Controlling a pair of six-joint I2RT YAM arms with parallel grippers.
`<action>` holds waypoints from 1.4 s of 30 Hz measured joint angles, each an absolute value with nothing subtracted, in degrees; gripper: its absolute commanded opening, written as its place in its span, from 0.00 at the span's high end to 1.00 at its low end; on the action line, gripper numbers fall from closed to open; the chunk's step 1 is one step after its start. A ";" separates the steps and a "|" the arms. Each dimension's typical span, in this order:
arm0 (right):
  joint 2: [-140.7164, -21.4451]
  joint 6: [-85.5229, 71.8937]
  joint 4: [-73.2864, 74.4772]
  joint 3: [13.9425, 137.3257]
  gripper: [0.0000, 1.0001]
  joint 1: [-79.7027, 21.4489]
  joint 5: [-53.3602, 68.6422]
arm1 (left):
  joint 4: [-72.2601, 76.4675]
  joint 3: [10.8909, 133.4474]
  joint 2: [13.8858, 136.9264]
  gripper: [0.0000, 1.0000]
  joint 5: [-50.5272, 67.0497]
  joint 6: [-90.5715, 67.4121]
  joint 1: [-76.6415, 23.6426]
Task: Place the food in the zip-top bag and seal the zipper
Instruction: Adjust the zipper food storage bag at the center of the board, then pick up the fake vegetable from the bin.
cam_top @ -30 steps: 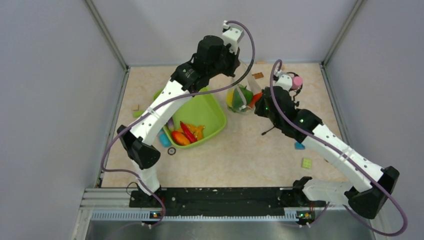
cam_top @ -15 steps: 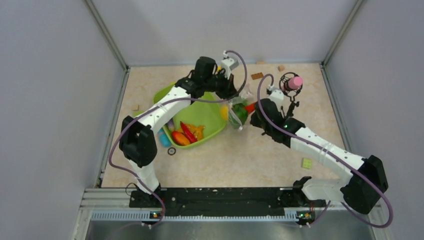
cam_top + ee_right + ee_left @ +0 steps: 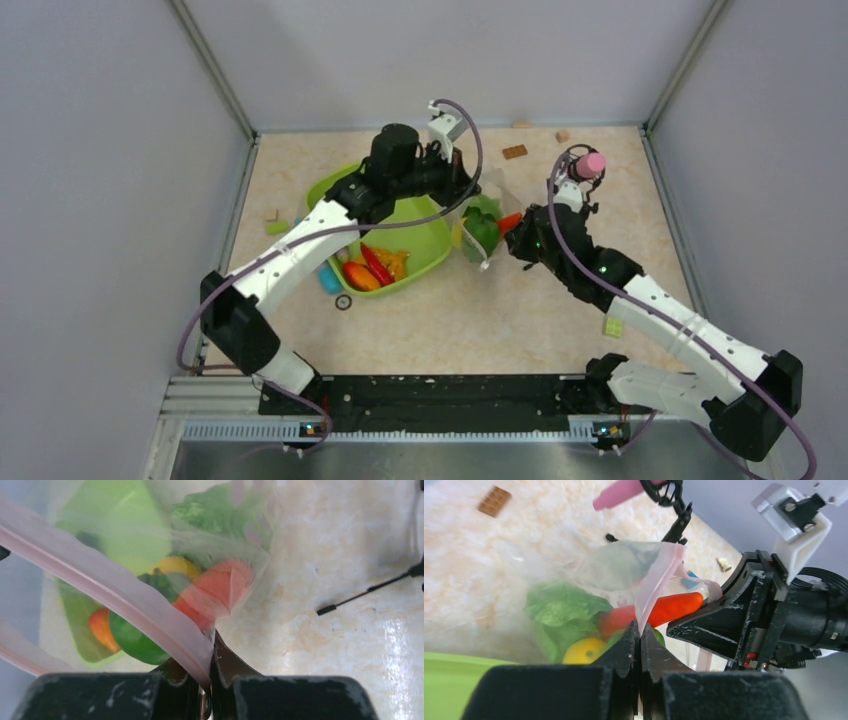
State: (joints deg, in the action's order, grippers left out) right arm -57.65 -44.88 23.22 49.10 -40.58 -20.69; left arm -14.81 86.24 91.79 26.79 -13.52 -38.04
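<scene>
The clear zip-top bag (image 3: pixel 481 229) hangs between my two grippers, just right of the lime-green tray (image 3: pixel 425 240). It holds a pale green cabbage (image 3: pixel 558 605), a yellow lemon (image 3: pixel 582 651), an orange-red carrot (image 3: pixel 669 609) and a green pepper (image 3: pixel 132 638). My left gripper (image 3: pixel 640 628) is shut on the pinkish zipper (image 3: pixel 655 585) at one end of the mouth. My right gripper (image 3: pixel 211 641) is shut on the zipper (image 3: pixel 115 593) at the other end. A red chilli (image 3: pixel 376 263) and orange pieces (image 3: pixel 360 277) lie in the tray.
A black stand with a pink top (image 3: pixel 586 165) is right behind the right wrist. Brown blocks (image 3: pixel 515 151) lie at the back, a green block (image 3: pixel 613 325) lies at the right, and a blue block (image 3: pixel 330 280) and a small ring (image 3: pixel 343 302) lie by the tray's front.
Both arms have come down and toward the near side with the bag. The bag has shifted a little toward the near side and is still beside the tray's right edge.
</scene>
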 measured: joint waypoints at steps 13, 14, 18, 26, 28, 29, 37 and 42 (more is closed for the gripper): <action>-52.29 -31.73 27.83 63.13 0.95 -40.58 -10.15 | -13.43 82.54 79.61 0.82 4.54 -18.02 -42.44; -52.12 -31.31 28.05 63.13 0.95 -40.60 -9.06 | -13.50 82.13 79.61 0.77 4.14 -18.13 -42.44; -52.56 -30.50 30.39 63.07 0.99 -40.60 -6.00 | -13.74 79.20 79.20 0.38 3.86 -18.50 -42.52; -51.75 -31.00 32.27 60.60 1.00 -40.60 -5.21 | -15.16 68.79 71.26 0.02 6.63 -21.37 -42.54; -51.24 -31.16 32.36 59.88 1.00 -40.60 -5.34 | -15.14 66.89 67.85 0.02 6.35 -21.91 -42.52; -51.11 -31.18 32.29 59.83 1.00 -40.60 -5.45 | -15.16 66.00 65.93 0.02 5.87 -22.20 -42.52; -50.74 -31.05 28.60 57.54 1.00 -40.60 -5.78 | -15.70 61.21 57.36 0.02 -2.35 -28.45 -33.17; -51.37 -31.03 25.87 55.75 1.00 -40.60 -4.97 | -18.61 59.09 63.99 0.02 -6.46 -33.21 -26.26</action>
